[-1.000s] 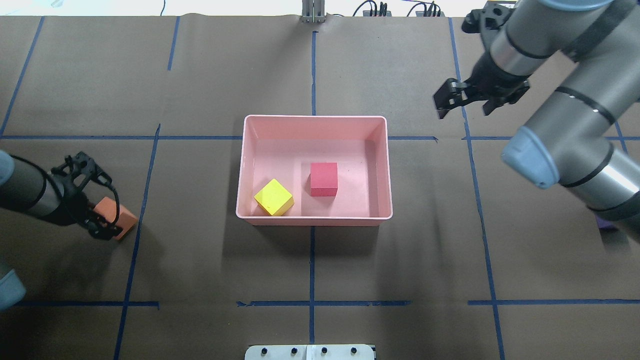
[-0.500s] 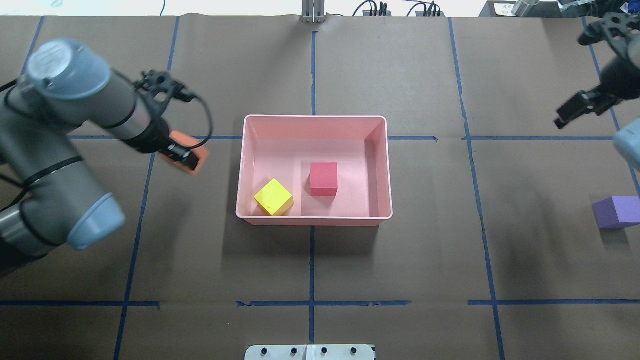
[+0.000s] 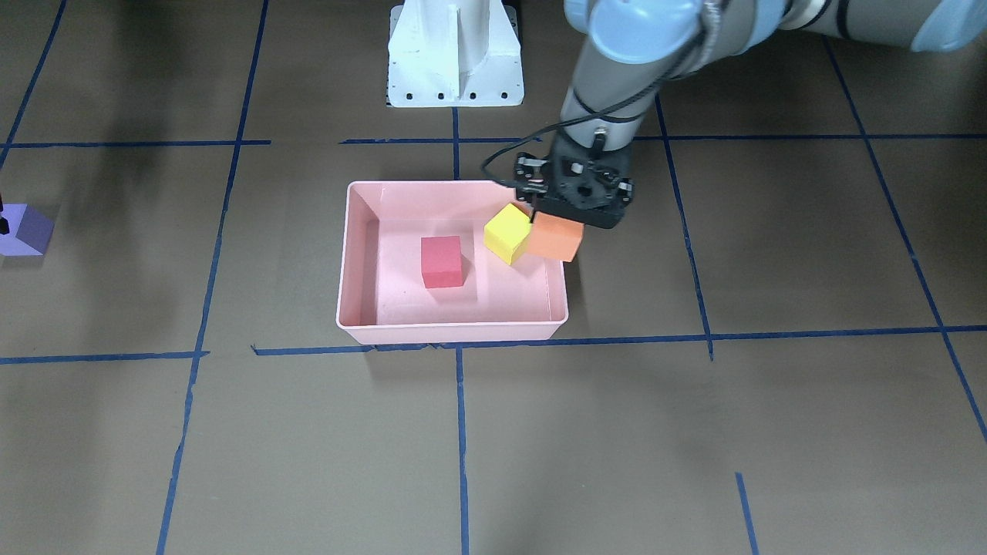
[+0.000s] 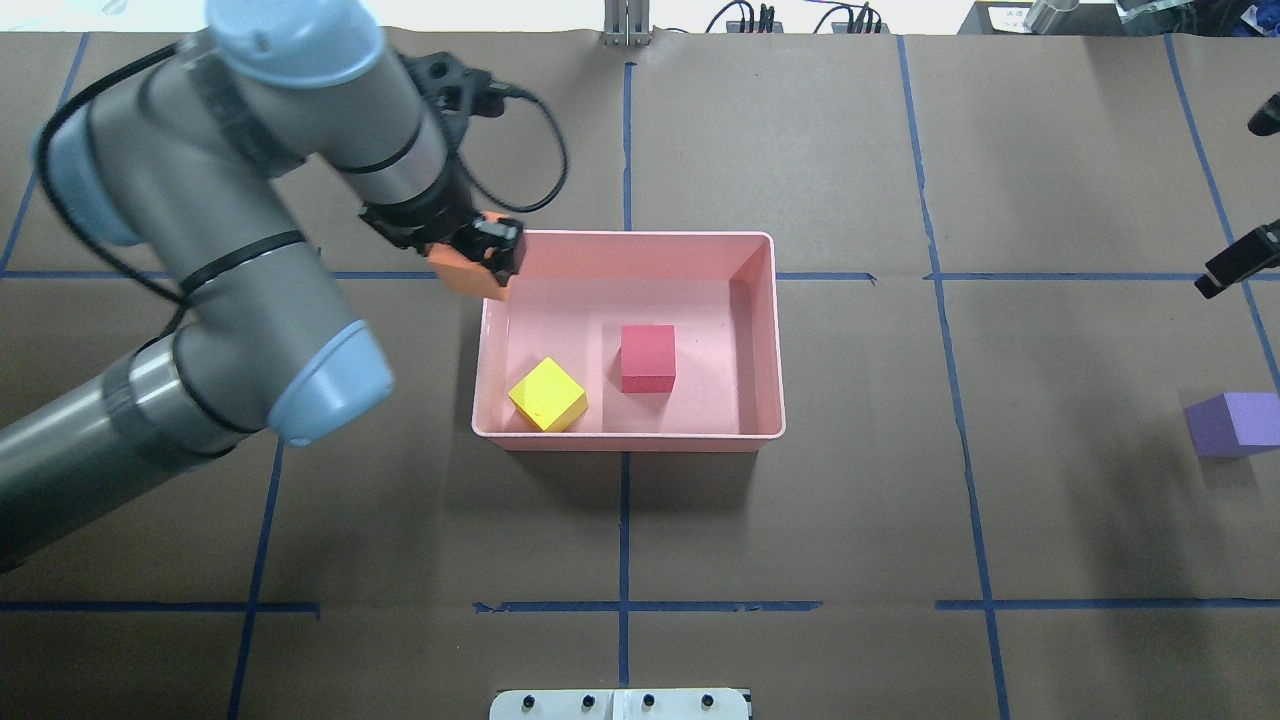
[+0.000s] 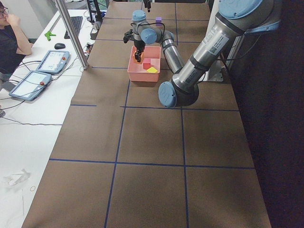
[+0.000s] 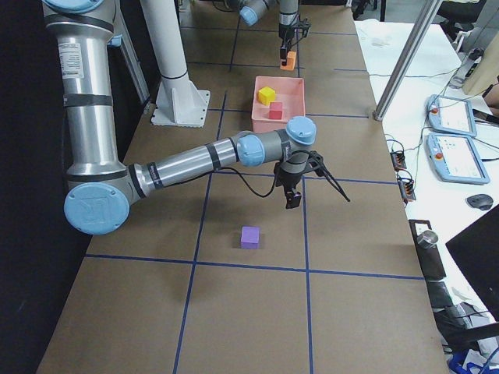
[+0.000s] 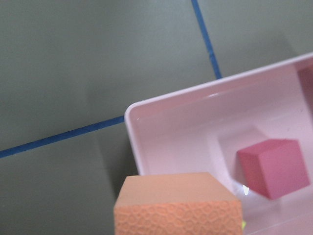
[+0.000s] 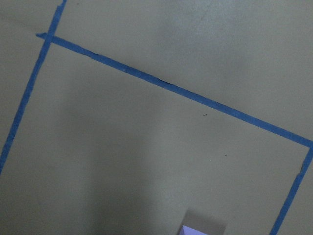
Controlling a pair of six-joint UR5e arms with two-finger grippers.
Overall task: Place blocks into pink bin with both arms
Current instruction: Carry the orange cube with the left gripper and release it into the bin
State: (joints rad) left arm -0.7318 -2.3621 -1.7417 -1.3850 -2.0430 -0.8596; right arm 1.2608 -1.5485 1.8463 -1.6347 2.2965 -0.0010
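Note:
My left gripper (image 4: 480, 258) is opening around the orange block (image 4: 458, 274), over the far left corner of the pink bin (image 4: 630, 236). The left wrist view shows the orange block (image 7: 178, 205) above the bin's rim (image 7: 132, 113). A yellow block (image 4: 547, 394) and a red block (image 4: 647, 357) lie inside the bin. At the right edge of the table sits the purple block (image 4: 1232, 425). My right gripper (image 6: 316, 199) hangs open and empty beyond that block, with only one finger (image 4: 1236, 267) showing in the overhead view.
The white pedestal base (image 3: 455, 54) stands at the table's near edge behind the bin. Blue tape lines mark a grid on the brown table cover. A person (image 5: 9, 38) sits at a side desk with two tablets (image 5: 40, 71).
My left arm lifted the orange block from the table's left side and carried it to the bin's far left corner. My right arm swung out to the right edge, uncovering the purple block.

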